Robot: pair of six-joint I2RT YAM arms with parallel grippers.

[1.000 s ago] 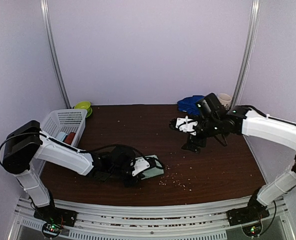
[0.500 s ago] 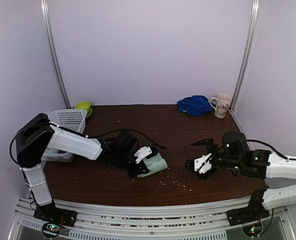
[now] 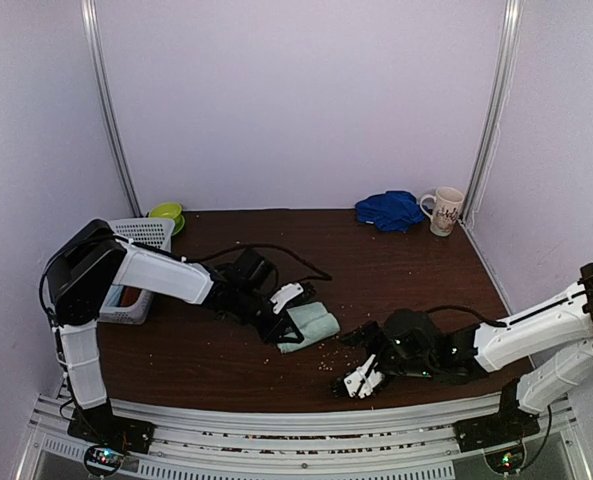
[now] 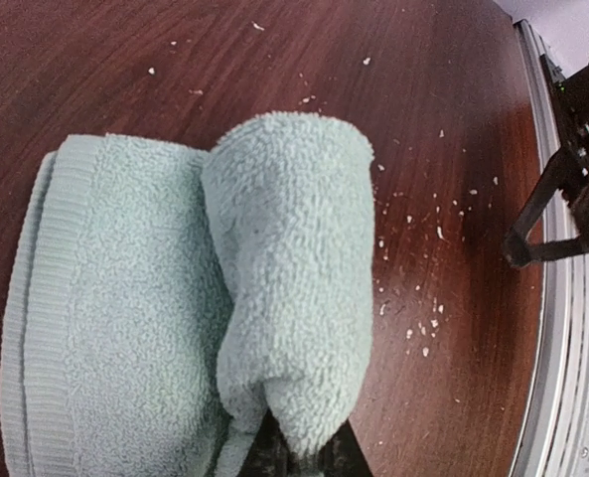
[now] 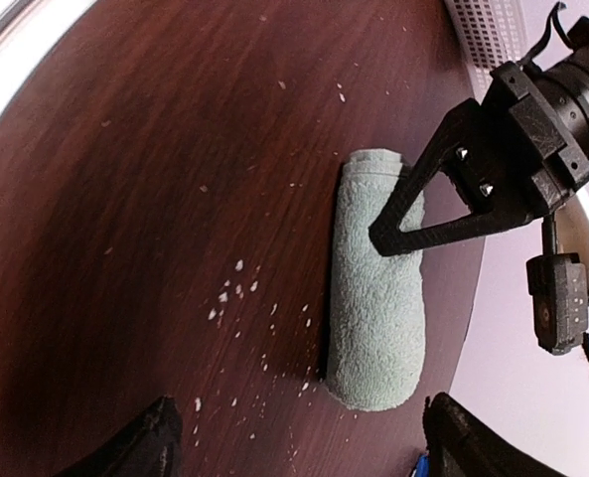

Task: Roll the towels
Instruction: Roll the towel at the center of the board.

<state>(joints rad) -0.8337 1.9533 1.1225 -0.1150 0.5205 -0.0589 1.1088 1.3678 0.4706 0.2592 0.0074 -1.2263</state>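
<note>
Left gripper (image 3: 282,322) was clamped on the part-rolled mint towel (image 3: 312,326), front-centre of table. Roll's long axis pointed roughly at right gripper (image 3: 361,380), which sat near, fingers spread, empty. Blue towel (image 3: 389,210) lay bunched back-right, nearer the right arm.

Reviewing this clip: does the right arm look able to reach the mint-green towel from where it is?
Likely yes. The right gripper is open and low, facing the mint-green towel across bare table; the left gripper holds only one end.
</note>
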